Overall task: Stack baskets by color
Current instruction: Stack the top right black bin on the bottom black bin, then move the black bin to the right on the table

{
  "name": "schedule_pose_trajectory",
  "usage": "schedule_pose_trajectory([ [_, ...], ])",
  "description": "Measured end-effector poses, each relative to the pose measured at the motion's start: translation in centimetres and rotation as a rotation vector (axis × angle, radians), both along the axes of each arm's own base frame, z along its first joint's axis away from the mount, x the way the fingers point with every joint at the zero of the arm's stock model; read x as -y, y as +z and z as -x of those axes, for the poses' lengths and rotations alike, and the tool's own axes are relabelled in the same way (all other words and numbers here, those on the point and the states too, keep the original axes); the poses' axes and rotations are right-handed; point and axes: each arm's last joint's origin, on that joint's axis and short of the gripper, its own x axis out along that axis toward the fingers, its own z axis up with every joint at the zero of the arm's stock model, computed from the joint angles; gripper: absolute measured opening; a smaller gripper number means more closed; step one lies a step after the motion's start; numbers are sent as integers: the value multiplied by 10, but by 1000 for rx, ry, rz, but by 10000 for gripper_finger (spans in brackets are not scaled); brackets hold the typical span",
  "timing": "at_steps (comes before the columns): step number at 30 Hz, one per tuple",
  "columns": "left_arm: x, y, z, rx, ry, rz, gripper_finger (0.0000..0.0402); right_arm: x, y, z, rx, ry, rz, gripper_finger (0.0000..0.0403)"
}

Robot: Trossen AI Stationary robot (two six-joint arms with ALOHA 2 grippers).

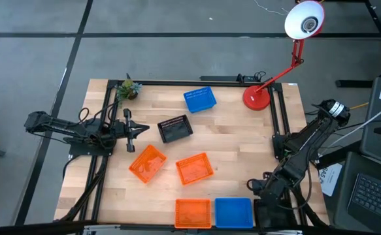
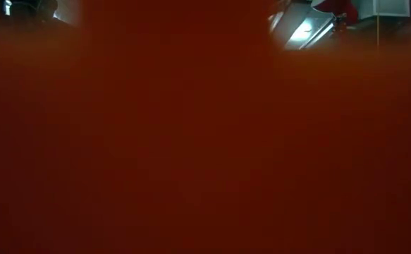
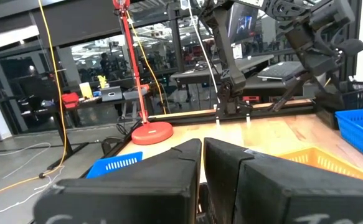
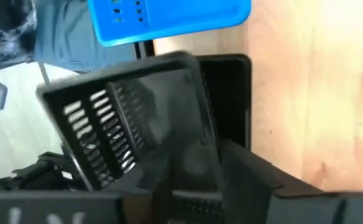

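On the wooden table lie a blue basket (image 1: 200, 99) at the far side, a black basket (image 1: 175, 128) in the middle, and two orange baskets (image 1: 148, 163) (image 1: 195, 168) nearer. At the near edge stand an orange basket (image 1: 193, 213) and a blue basket (image 1: 233, 212). My right gripper (image 4: 209, 152) is open at the near right corner, over a tilted black basket (image 4: 131, 112). That basket leans into another black basket (image 4: 231, 99) lying flat beneath it. My left gripper (image 3: 203, 168) is shut on nothing at the table's left side, near the middle black basket. My right gripper slants down from the near right over the tilted black basket's far wall. The wall sits by the open fingers, and I cannot tell whether they touch it. The basket's lower edge rests in the flat black basket, with its far side raised.
A red desk lamp (image 1: 257, 96) stands at the far right and a small potted plant (image 1: 128, 88) at the far left corner. The orange basket at the near edge fills the low view (image 2: 205, 141). Bare wood lies between the middle baskets and the right edge.
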Motion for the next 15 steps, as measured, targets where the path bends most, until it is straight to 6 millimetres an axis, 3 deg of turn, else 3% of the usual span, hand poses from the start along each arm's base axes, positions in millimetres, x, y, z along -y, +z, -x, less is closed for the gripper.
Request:
schedule_pose_trajectory([
  [5,0,0,0,0,0,0,14,3,-2,2,-13,17,35,141],
  [11,0,0,0,0,0,0,14,6,-2,1,-84,-82,39,142],
  [15,0,0,0,0,0,0,14,8,-3,-1,7,-80,98,142],
])
